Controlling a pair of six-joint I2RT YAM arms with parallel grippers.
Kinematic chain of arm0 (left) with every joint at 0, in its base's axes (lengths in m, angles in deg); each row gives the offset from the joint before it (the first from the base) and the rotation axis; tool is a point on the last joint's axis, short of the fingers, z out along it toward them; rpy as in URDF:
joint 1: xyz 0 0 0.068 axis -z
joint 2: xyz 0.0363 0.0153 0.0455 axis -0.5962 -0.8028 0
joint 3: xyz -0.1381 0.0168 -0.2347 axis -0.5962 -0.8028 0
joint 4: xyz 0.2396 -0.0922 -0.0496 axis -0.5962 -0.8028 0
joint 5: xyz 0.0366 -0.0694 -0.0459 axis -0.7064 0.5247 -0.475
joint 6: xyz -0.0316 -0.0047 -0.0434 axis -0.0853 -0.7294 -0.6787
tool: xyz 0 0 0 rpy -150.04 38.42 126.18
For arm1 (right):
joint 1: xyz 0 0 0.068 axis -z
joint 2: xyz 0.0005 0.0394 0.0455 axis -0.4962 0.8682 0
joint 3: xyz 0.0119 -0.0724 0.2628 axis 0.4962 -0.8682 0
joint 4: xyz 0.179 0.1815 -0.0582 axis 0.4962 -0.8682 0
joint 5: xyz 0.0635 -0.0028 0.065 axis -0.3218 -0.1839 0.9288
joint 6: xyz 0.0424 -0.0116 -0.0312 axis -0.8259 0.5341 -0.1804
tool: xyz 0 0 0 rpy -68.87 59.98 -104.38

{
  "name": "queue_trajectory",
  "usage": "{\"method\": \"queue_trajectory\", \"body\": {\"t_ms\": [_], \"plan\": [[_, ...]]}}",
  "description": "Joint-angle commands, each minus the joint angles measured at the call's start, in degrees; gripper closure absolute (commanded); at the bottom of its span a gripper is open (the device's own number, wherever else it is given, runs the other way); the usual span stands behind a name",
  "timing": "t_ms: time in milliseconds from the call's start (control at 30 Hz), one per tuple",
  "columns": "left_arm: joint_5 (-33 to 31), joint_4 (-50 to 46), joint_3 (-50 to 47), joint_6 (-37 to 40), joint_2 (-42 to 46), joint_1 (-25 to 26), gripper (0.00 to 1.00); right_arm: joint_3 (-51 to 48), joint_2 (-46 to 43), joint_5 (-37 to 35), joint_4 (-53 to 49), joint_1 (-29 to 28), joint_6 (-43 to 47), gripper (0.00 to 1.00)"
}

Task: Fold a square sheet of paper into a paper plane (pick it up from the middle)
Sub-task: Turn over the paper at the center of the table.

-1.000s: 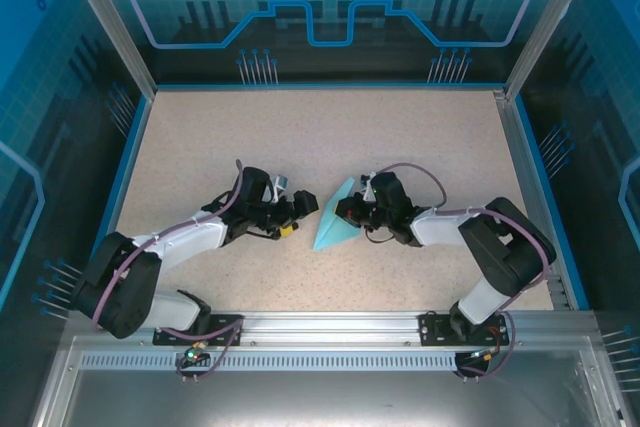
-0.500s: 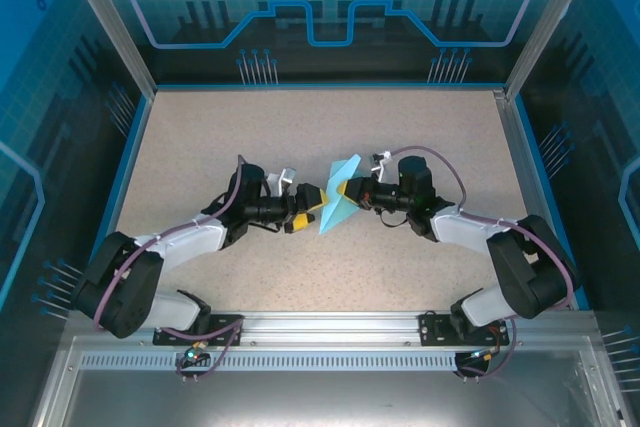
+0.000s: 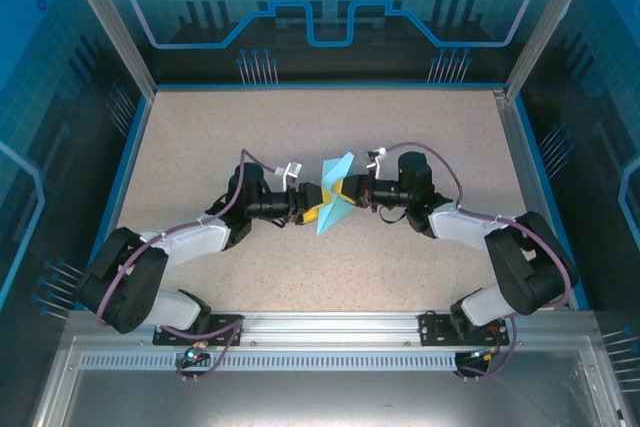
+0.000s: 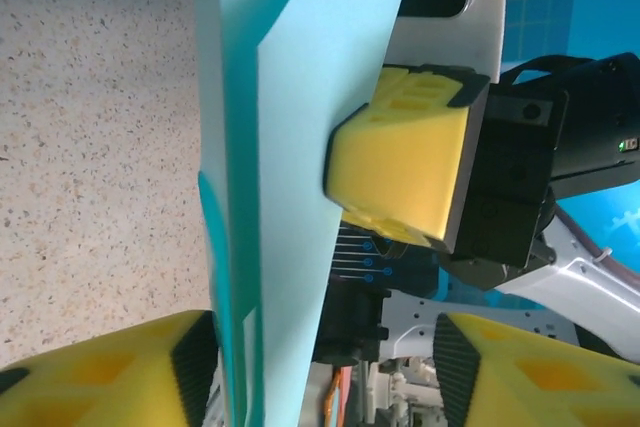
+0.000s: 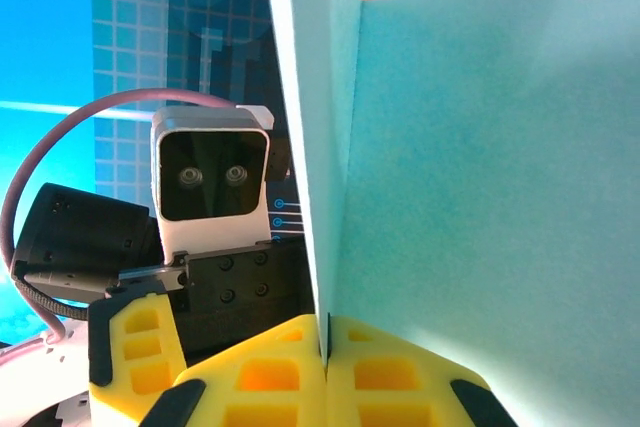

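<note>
square sheet of paper (image 3: 330, 215) between left gripper (image 3: 313, 203) and right gripper (image 3: 346, 190), over the table (image 3: 400, 127) middle

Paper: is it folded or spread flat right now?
Folded. The paper shows two panels meeting at a sharp crease, with its lower edge pinched between the closed pads of the right claw.

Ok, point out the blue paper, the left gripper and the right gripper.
Blue paper (image 3: 327, 219): top view, its lower flap below the grippers.
Left gripper (image 3: 317, 201): top view, between its yellow fingertips.
Right gripper (image 5: 325, 372): right wrist view, where its yellow pads pinch the paper's edge.
</note>
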Motion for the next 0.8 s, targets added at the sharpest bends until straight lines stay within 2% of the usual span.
{"method": "queue_trajectory", "body": {"t_ms": [0,233,367,433,567,767], "plan": [[1.2,3.5,-0.3,-0.7,-0.4,0.3,0.49,1.6,1.4,2.5,2.1,0.5,-0.9,0.96],[-0.2,1.2,-0.5,1.5,0.5,0.4,0.8,1.8,2.5,3.0,1.3,0.8,-0.8,0.94],[-2.5,-5.1,0.2,5.1,1.8,0.4,0.89,2.1,1.5,2.8,-3.4,1.5,1.7,0.85],[-4.4,-11.5,1.5,8.4,3.1,0.3,0.91,2.7,-0.3,1.1,-10.0,1.9,5.2,0.7],[-10.3,-26.9,4.8,16.9,6.6,0.3,0.92,5.6,-6.0,-7.7,-30.8,1.9,15.8,0.51],[-29.0,-57.9,16.1,30.5,9.5,1.9,0.92,8.6,-14.5,-24.6,-52.4,1.0,24.4,0.31]]}}
